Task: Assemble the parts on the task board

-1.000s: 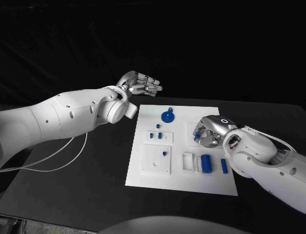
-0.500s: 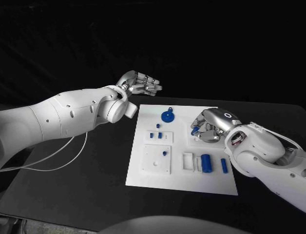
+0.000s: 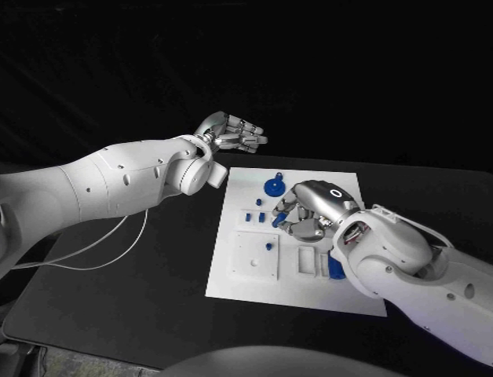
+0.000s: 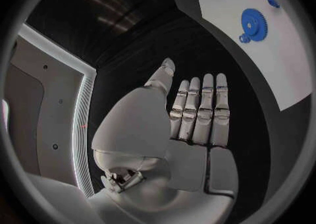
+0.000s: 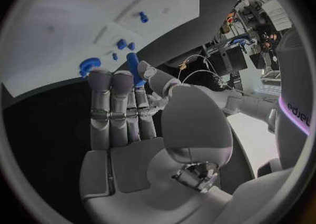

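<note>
One small blue cylindrical peg (image 5: 134,69), pinched in my right hand (image 3: 303,214) above the flat white task board (image 3: 297,294), may slip or miss its socket, while my left hand (image 3: 231,131) waits open at the far left.

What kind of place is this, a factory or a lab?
Probably a robotics test lab. A white task board with small blue parts such as a gear lies on a black table against a dark backdrop, and equipment clutters the room in the right wrist view.

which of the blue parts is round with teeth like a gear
The blue gear at the far edge of the task board, beyond the right robot hand. It is a flat toothed disc; the other blue parts are small pegs or cylinders.
</note>
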Robot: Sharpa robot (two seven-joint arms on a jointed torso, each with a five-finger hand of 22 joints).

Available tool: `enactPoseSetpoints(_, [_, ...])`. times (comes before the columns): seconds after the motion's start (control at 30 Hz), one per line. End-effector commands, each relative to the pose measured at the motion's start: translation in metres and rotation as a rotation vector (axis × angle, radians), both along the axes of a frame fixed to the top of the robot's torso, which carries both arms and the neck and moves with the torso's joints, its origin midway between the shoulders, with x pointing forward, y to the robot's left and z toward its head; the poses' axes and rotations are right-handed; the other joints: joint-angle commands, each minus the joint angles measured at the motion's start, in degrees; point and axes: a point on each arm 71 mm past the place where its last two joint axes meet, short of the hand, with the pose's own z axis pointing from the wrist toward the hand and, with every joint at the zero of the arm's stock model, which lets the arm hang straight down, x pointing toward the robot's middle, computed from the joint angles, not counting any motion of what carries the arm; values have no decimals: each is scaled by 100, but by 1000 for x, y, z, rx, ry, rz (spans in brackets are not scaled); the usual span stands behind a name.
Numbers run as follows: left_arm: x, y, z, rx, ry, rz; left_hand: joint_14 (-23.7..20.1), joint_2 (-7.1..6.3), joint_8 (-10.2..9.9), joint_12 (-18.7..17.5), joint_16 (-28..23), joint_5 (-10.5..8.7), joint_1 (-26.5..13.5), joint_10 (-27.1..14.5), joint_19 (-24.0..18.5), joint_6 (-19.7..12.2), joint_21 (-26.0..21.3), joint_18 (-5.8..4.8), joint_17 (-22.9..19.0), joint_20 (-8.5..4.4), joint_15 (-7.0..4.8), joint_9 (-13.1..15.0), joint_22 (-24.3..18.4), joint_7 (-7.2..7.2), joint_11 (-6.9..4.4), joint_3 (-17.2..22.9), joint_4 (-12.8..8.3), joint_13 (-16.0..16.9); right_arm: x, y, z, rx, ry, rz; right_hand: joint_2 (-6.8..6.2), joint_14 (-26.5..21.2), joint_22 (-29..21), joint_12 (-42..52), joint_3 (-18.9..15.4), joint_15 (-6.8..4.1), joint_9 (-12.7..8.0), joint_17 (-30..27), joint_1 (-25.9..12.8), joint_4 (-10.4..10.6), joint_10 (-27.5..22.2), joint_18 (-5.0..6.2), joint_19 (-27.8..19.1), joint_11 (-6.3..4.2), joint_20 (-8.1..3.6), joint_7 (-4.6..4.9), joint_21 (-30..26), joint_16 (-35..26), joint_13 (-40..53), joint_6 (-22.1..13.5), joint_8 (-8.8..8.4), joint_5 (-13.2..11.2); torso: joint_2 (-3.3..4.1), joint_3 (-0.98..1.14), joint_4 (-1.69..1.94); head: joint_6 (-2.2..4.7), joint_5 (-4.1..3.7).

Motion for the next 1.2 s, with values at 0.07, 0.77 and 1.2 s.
enactPoseSetpoints(0.07, [0,-5,1,-12,-2,-20,-27,61,7,-14,-16,-15,-11,-36,7,31,13,-13,-4,23,6,-3,-10,-5,-3,-35,-8,-4,-12,20,-9,-6,-27,81,54,-6,-8,-26,29,-29,15,10,-4,-25,186,126,262,-150,-24,14,-25,-27,67,28,22,22,11,-3,11,0,50])
enactPoseSetpoints(0.77, [1,-8,0,-13,1,-29,-27,61,7,-14,-16,-15,-11,-36,7,31,13,-13,-4,23,6,-3,-10,-5,-3,-35,-8,-4,-34,41,-52,-88,35,166,69,-1,-8,-10,35,-26,26,18,-26,-64,179,141,263,-148,-16,14,-39,-44,74,27,22,30,13,8,-8,-130,230])
enactPoseSetpoints(1.2, [1,-7,0,-13,3,-29,-27,61,7,-14,-16,-15,-11,-36,7,31,13,-13,-4,23,6,-3,-10,-5,-3,-35,-8,-4,-33,42,-58,-107,42,161,76,-2,-4,-3,40,-25,31,22,-36,-80,177,143,264,-148,-14,14,-39,-45,76,28,22,35,13,4,-4,-163,240])
